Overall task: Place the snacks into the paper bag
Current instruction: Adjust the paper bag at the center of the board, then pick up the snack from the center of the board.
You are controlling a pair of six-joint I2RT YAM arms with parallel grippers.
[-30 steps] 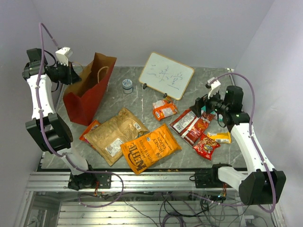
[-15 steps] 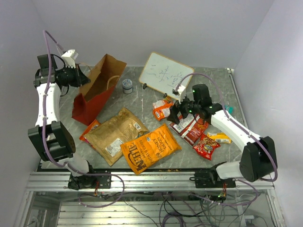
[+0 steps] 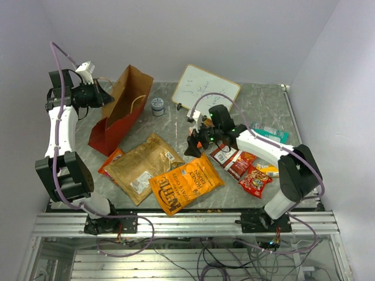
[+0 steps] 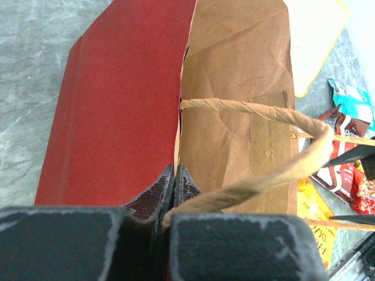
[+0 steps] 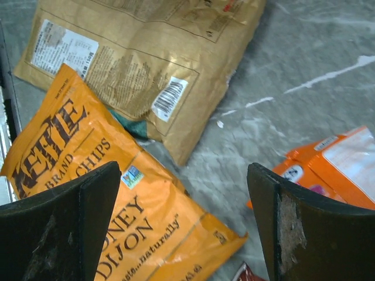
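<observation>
The red paper bag (image 3: 115, 120) leans open at the far left, brown inside (image 4: 234, 88), one loop handle (image 4: 258, 110) across its mouth. My left gripper (image 3: 101, 93) is shut on the bag's near rim (image 4: 174, 178). My right gripper (image 3: 193, 146) is open and empty, above the far corner of the orange chip bag (image 3: 184, 184) (image 5: 111, 234). The tan chip bag (image 3: 140, 165) (image 5: 146, 52) lies left of it. A small orange pack (image 5: 334, 170) lies by the right finger. Maroon packs (image 3: 234, 162), a red pack (image 3: 255, 180), a yellow bar (image 3: 268, 170) and a teal pack (image 3: 270, 132) lie to the right.
The white writing board (image 3: 205, 89) stands at the back centre. A small round tin (image 3: 157, 106) sits beside the bag. Another small orange pack (image 3: 110, 161) pokes out from under the tan bag. The table's front edge (image 3: 176, 212) runs just below the orange bag.
My right arm has swung left from the packs at the right to above the orange chip bag's far corner. My left gripper has shifted the bag right and tilted it.
</observation>
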